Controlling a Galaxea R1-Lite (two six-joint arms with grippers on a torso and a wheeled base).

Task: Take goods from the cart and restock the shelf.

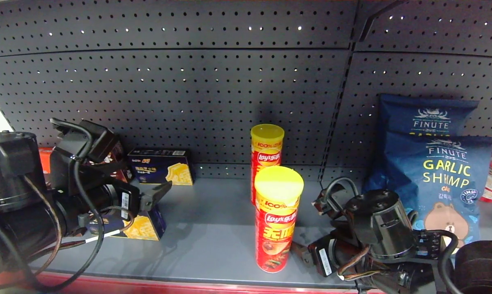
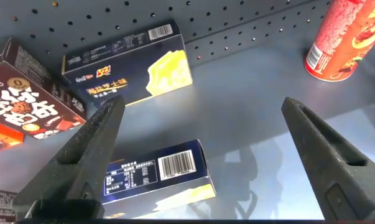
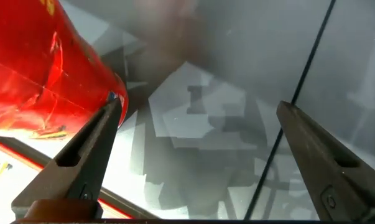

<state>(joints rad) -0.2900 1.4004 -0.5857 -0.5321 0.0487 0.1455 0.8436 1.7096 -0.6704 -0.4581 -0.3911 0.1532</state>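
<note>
Gaping jaws hover, left above a box (image 2: 156, 177), right beside a can (image 1: 276, 220).

Head camera: high, facing forward-down onto shelf (image 1: 213, 228), front can (image 1: 276, 220) central. Left wrist camera: well left of front can, low, facing back wall (image 2: 237, 18). Right wrist camera: just right of front can (image 3: 44, 74), very close, facing shelf floor. All share shelf floor.

The left arm (image 1: 29, 204) is black and chunky, with fat round joints. Black cables (image 1: 79, 163) loop over it. It has one thin white wire (image 1: 103, 236) and a small white sticker (image 1: 125, 200) with stripes. The right arm (image 1: 378, 228) is black too, with a round cap, tiny screws and thin orange wires (image 1: 353, 258). Its fingers (image 3: 81, 162) are dark grey wedges.
</note>
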